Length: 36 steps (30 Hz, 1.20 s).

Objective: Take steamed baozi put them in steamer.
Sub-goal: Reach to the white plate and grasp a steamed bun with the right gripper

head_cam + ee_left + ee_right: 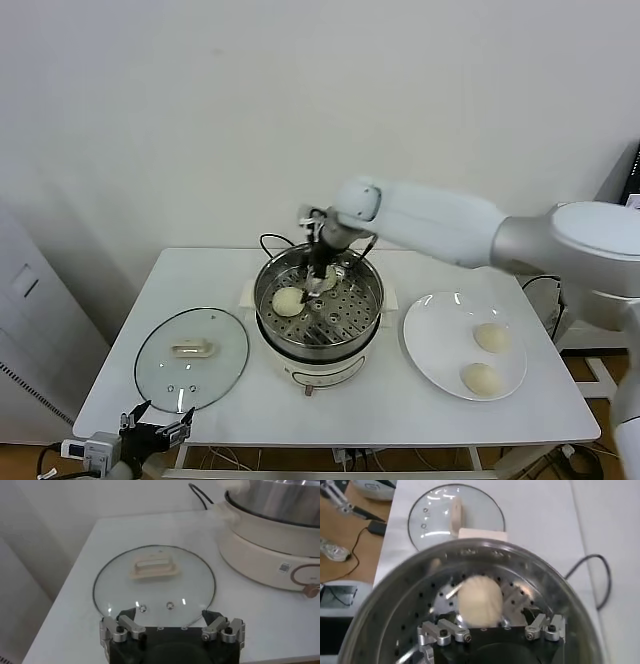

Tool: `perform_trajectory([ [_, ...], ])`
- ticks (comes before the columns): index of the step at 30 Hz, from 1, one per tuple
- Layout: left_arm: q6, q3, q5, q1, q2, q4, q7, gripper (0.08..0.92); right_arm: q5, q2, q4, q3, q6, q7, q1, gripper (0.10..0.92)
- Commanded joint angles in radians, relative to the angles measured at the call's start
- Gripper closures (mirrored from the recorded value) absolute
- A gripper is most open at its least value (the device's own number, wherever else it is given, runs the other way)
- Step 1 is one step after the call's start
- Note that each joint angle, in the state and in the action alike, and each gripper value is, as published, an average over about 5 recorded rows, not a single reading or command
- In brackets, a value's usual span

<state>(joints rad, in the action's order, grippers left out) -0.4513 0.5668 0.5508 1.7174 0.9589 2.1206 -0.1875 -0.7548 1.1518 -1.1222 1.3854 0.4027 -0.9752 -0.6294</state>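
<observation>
Right gripper (pixel 318 283) is down inside the steamer (pixel 364 312) at the far rim, and in the right wrist view its jaws stand wide apart with a bun (pixel 479 600) sitting free on the perforated floor just in front of them, so that one reads as let go, not gripped. In the head view one baozi (pixel 287 302) lies on the left side of the basket, and a pale shape by the gripper tip may be a second one, though the arm hides too much to be sure the wrist camera is not simply showing the same bun. Over on the white plate (pixel 432 340) to the right of the pot, two more buns wait: one (pixel 491 337) toward the far side, one (pixel 481 378) nearer the front edge. So roughly half the job looks done, two still to carry across. The glass lid (pixel 190 358) lies flat on the bench (pixel 400 405) to the left of the pot. Left gripper (pixel 172 630) hangs low by the bench's front left corner, jaws spread, holding nothing, just beside the lid's near edge.
</observation>
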Motion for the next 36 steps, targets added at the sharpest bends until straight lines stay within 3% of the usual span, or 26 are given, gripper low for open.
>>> perform_trajectory([
  [1,-0.001,0.002,0.001,-0.001,-0.002,0.002,0.000,0.177,0.176,-0.345,-0.122,0.043,-0.125,-0.228,-0.166,0.203],
  [8,-0.001,0.008,0.000,0.002,0.004,0.007,-0.001,0.177,0.322,-0.536,-0.174,0.050,-0.197,-0.284,-0.095,0.203],
  [14,-0.001,0.009,-0.001,0.007,0.007,0.010,-0.001,0.177,0.455,-0.609,-0.182,-0.055,-0.232,-0.294,0.069,0.203],
  [20,0.001,0.012,-0.001,0.010,0.005,0.010,-0.001,0.177,0.572,-0.616,-0.145,-0.188,-0.285,-0.302,0.232,0.203],
  [36,-0.003,0.007,-0.002,0.005,0.009,0.010,-0.001,0.177,0.698,-0.565,-0.036,-0.379,-0.410,-0.322,0.498,0.203],
])
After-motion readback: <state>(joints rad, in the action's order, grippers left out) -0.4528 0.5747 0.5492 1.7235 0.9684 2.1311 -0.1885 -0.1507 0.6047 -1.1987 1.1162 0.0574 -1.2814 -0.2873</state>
